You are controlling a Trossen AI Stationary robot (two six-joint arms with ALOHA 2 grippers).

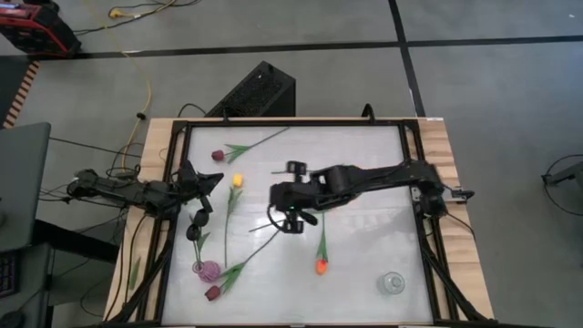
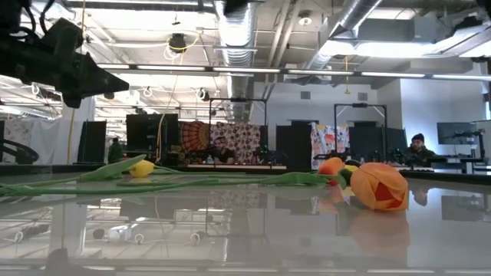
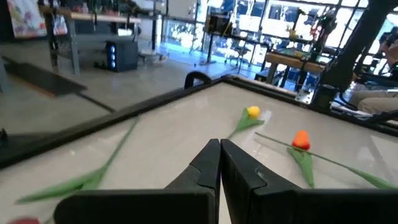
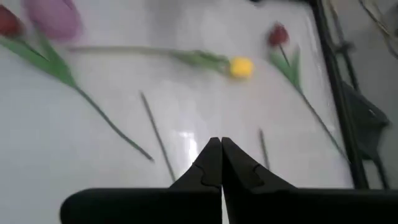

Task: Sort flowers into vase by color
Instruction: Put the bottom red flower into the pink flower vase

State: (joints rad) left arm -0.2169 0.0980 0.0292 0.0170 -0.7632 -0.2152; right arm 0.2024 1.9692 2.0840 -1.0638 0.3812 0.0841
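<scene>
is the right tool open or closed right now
Shut. In the right wrist view the right tool has its two dark fingers pressed together at the tips with nothing between them, above the white table near the yellow tulip.

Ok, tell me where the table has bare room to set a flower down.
Free: the right half, between the orange tulip, the clear vase and the right arm above. Also the far strip right of the maroon tulip. Crowded: the left side, around the yellow tulip, purple vase and left gripper.
</scene>
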